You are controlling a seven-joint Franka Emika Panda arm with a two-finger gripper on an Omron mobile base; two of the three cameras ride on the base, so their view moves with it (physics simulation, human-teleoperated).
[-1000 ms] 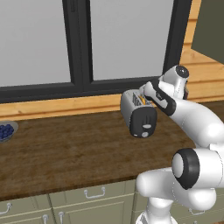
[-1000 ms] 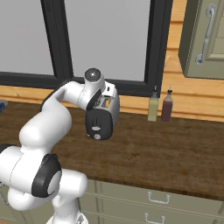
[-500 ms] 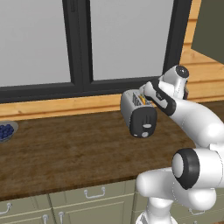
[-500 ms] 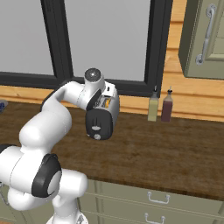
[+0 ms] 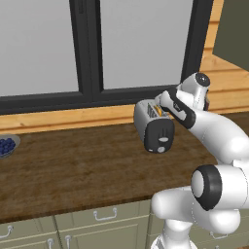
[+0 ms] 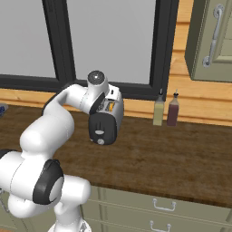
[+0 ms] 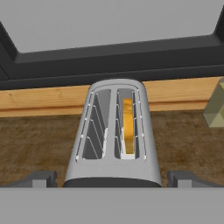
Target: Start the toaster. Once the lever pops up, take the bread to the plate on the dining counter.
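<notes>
The silver-grey toaster stands on a wooden counter below the window, its black end panel facing the robot. A tan slice of bread sits deep in its right-hand slot, and the other slot is empty. My gripper hangs open just above the near end of the toaster. Its dark fingertips stand wide apart on either side of the toaster body and hold nothing. From the left base camera the hand sits against the toaster's top right side. The plate and the dining counter are out of view.
A grey bowl of blue berries sits at the counter's far left. Two bottles stand against the wall to the right of the toaster. A wall cabinet hangs at upper right. Drawer cabinets run under the counter.
</notes>
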